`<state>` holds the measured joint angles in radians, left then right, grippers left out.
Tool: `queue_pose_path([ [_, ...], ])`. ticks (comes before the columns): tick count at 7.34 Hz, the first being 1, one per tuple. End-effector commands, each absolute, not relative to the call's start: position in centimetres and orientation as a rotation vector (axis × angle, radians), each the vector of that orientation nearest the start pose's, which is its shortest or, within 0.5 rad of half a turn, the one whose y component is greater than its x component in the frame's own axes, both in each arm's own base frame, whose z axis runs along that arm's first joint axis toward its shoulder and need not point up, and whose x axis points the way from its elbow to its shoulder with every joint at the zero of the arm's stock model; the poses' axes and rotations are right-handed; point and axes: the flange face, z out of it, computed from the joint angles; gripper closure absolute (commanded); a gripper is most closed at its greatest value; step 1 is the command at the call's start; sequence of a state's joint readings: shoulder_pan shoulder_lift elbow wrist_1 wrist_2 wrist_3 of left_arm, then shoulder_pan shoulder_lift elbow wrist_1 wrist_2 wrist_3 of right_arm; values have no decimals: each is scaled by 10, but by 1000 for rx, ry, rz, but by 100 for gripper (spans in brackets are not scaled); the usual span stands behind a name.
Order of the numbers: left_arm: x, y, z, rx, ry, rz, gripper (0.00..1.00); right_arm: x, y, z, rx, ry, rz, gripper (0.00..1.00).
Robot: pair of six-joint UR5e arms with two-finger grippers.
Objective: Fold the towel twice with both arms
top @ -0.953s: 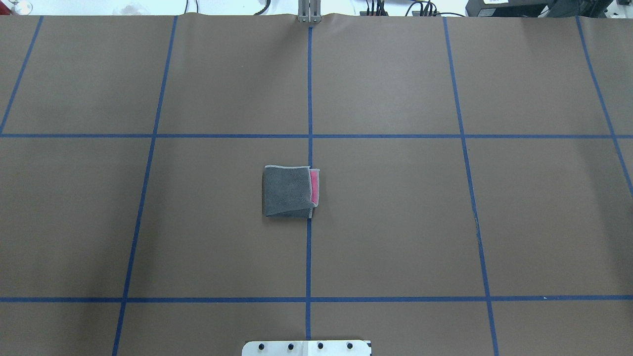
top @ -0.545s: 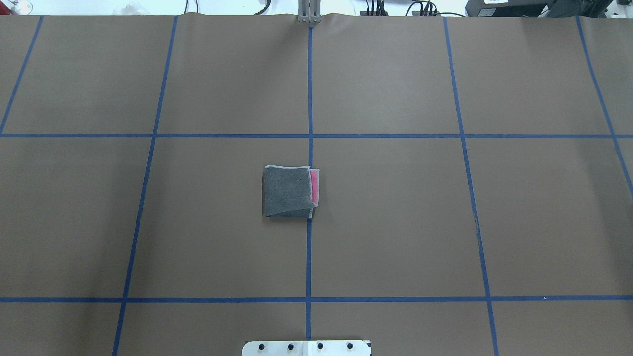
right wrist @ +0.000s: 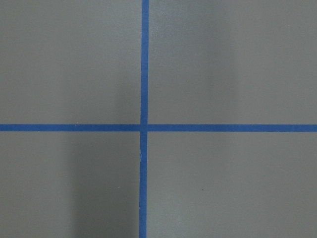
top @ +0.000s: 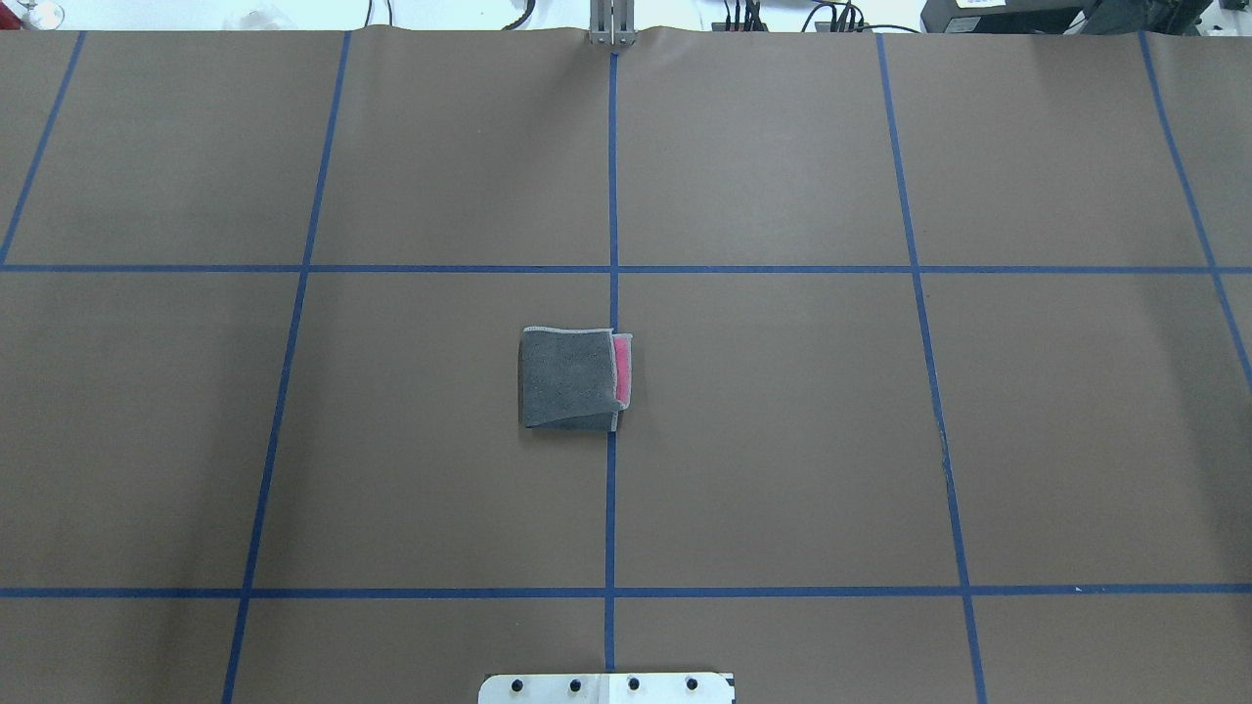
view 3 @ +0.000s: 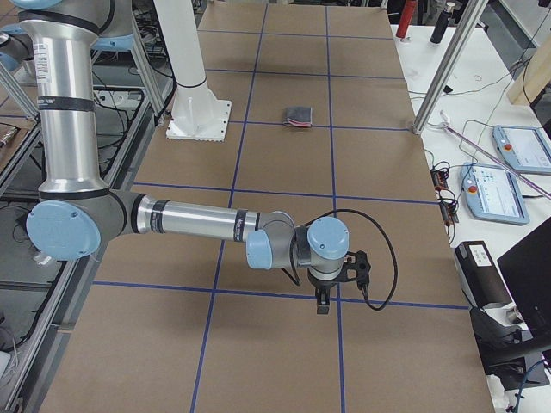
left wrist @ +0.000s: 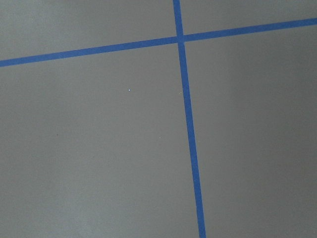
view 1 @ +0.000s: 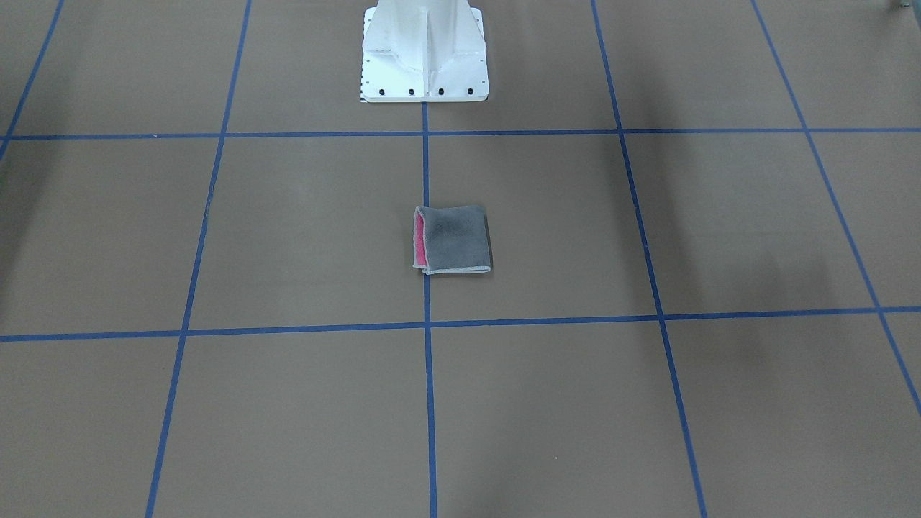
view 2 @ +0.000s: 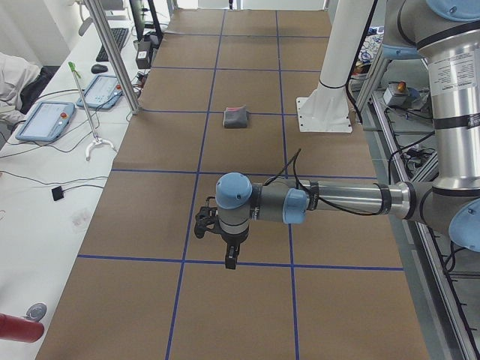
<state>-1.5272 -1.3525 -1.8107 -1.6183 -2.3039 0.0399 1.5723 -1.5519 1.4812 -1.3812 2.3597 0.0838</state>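
The towel (top: 572, 379) lies folded into a small square at the table's middle, dark grey face up, with a pink strip showing along one edge (view 1: 418, 239). The side views show it too, as a small towel (view 2: 237, 118) far from each near arm, and again (view 3: 300, 116). My left gripper (view 2: 229, 259) hangs low over the brown cover at the table's left end, nowhere near the towel. My right gripper (view 3: 323, 305) hangs likewise at the right end. Whether either is open or shut I cannot tell. Both wrist views show only brown cover and blue tape lines.
The white pedestal base (view 1: 424, 54) stands behind the towel on the robot's side. Blue tape lines (top: 610, 196) grid the brown cover. Beside the table run benches with teach pendants (view 2: 45, 120) (view 3: 492, 191), cables and aluminium posts (view 2: 112, 56). A person's sleeve (view 2: 11, 82) shows at the left.
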Motion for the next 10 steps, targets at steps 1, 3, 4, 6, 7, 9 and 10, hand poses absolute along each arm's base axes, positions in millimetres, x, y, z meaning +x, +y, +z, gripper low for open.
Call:
queue_pose_path([
  [1, -49, -407, 637, 62, 733, 104, 0, 64, -507, 661, 97, -798, 28, 0],
  [3, -48, -407, 637, 62, 735, 104, 0, 64, -497, 668, 88, -795, 34, 0],
  [4, -48, -407, 636, 64, 735, 104, 0, 64, -495, 671, 83, -795, 36, 0],
  [6, -48, -406, 636, 62, 740, 104, 0, 64, -491, 674, 78, -793, 37, 0],
  [7, -48, -406, 636, 62, 741, 104, 0, 63, -490, 676, 75, -793, 36, 0],
  [9, -48, -405, 637, 59, 741, 103, 0, 63, -488, 677, 72, -793, 38, 0],
  [10, -48, -405, 638, 58, 741, 102, 0, 63, -487, 678, 71, -793, 37, 0],
])
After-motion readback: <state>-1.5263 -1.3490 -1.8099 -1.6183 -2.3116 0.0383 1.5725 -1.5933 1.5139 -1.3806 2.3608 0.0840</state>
